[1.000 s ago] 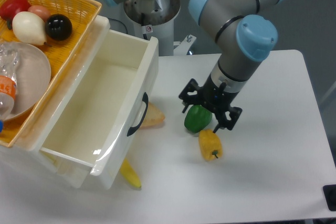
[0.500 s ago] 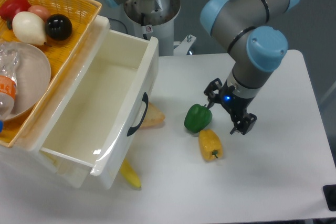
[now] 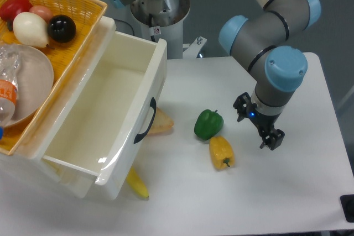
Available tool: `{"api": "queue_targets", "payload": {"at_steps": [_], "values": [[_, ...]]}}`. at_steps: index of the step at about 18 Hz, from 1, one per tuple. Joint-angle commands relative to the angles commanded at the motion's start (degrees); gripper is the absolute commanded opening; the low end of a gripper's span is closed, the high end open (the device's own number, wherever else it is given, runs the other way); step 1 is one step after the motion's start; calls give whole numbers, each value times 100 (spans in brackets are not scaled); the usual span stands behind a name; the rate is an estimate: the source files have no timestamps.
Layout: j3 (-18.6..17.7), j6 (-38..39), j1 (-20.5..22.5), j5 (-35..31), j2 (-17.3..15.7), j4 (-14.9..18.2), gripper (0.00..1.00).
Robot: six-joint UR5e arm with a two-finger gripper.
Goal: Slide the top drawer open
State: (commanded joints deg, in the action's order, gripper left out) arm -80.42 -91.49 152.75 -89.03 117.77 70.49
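My two-finger black gripper [image 3: 259, 123] hangs over the white table [image 3: 287, 192] at about 3 o'clock from the green bell pepper [image 3: 208, 124], apart from it and holding nothing. Its 2 fingers stand apart, one tip near 10 o'clock of the wrist, the other near 5 o'clock.

The deep glossy white plastic top drawer [image 3: 102, 120] stands pulled far out of the white cabinet [image 3: 33, 153], its inside bare and shining. Its curved black handle [image 3: 145, 121] faces the peppers, at about 9 o'clock from the green one.

A yellow bell pepper [image 3: 221, 152] lies just beside the green one, at its 5 o'clock. A yellow banana [image 3: 137, 184] pokes out from under the drawer front. A tan wedge of food [image 3: 160, 122] lies just beside the handle. On the cabinet top sits a yellow woven basket [image 3: 83, 9].
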Motion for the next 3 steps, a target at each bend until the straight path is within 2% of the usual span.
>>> {"api": "queue_targets", "payload": {"at_steps": [3], "values": [[-9, 9, 9, 0, 0, 0, 100]]}}
